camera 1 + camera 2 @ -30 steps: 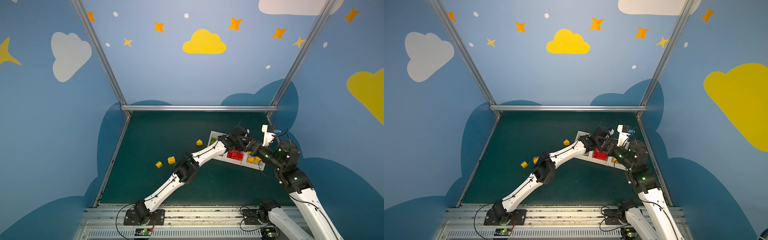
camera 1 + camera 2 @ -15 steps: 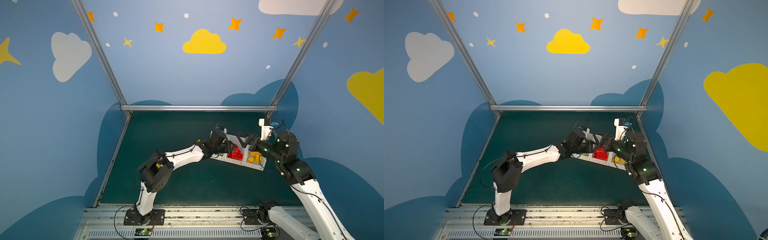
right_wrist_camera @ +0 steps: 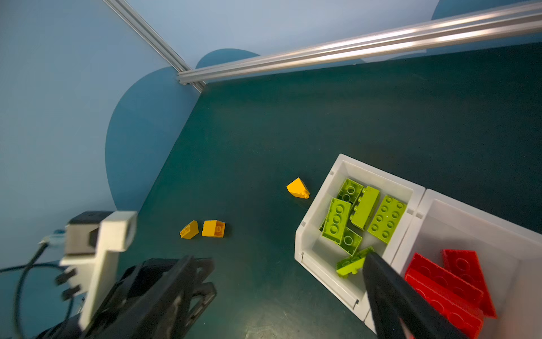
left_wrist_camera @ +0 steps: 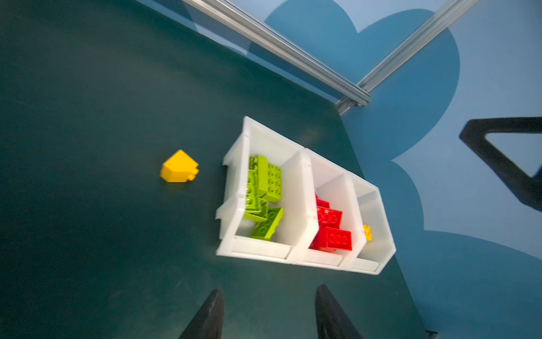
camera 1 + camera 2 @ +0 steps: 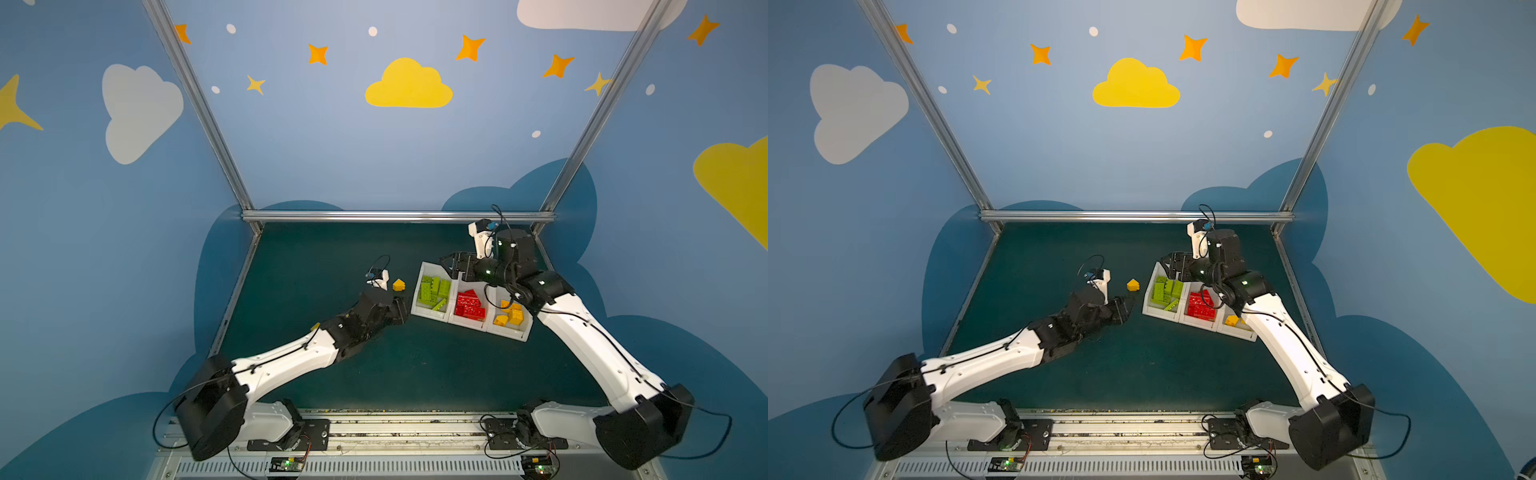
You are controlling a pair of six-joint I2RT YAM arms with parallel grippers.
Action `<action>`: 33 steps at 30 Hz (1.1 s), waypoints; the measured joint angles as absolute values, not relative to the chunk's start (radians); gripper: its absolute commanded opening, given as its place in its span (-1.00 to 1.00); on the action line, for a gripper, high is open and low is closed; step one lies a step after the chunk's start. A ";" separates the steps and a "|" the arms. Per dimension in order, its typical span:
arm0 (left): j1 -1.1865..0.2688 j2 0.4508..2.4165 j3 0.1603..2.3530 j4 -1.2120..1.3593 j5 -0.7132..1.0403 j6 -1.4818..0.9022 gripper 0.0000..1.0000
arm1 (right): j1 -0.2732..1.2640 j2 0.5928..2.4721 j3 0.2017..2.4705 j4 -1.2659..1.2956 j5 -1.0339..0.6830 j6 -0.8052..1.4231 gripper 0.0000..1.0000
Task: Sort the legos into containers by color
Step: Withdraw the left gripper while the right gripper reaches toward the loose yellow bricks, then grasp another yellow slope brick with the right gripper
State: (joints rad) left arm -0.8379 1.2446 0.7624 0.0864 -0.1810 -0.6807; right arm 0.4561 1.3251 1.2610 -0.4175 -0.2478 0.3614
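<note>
Blue walls (image 5: 374, 166) painted with clouds and stars close in a dark green table (image 5: 332, 257) (image 5: 1050, 257). On its right half stand the containers (image 5: 430, 313) (image 5: 1160, 312) (image 4: 258, 249) (image 3: 325, 276), three white bins joined in one row. The left bin holds the green legos (image 5: 434, 289) (image 5: 1167, 291) (image 4: 265, 190) (image 3: 363, 211), the middle bin the red legos (image 5: 469, 305) (image 5: 1201, 305) (image 4: 331, 232) (image 3: 448, 278), and the right bin the yellow legos (image 5: 511, 313) (image 5: 1232, 320) (image 4: 367, 232).

A sloped yellow brick (image 5: 398, 284) (image 5: 1133, 284) (image 4: 179, 167) (image 3: 298, 188) lies on the table just left of the green bin, apart from it. Farther left, the right wrist view shows two yellow bricks (image 3: 213, 228) side by side.

The left pincer (image 5: 402, 311) (image 5: 1124, 309) (image 4: 269, 289) sits low, just beside the near left corner of the containers. Its fingers (image 4: 211, 311) are spread, with nothing between them.

The right pincer (image 5: 448, 267) (image 5: 1168, 267) hovers above the far edge of the green bin, spread wide and holding nothing. In its wrist view one finger (image 3: 390, 293) crosses in front of a green brick. Whether they touch cannot be told.
</note>
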 measured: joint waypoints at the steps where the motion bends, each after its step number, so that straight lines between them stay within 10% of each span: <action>1: -0.837 1.201 0.731 0.078 -0.207 -0.683 0.04 | 0.464 1.364 1.283 -0.427 -0.247 0.352 0.71; 22: -0.761 0.739 0.384 -0.187 -0.445 -0.717 0.81 | 0.653 2.172 1.950 -0.806 -0.141 0.059 0.52; 33: -0.755 0.519 0.258 -0.275 -0.503 -0.764 0.91 | 0.682 2.334 2.114 -0.911 -0.079 0.006 0.21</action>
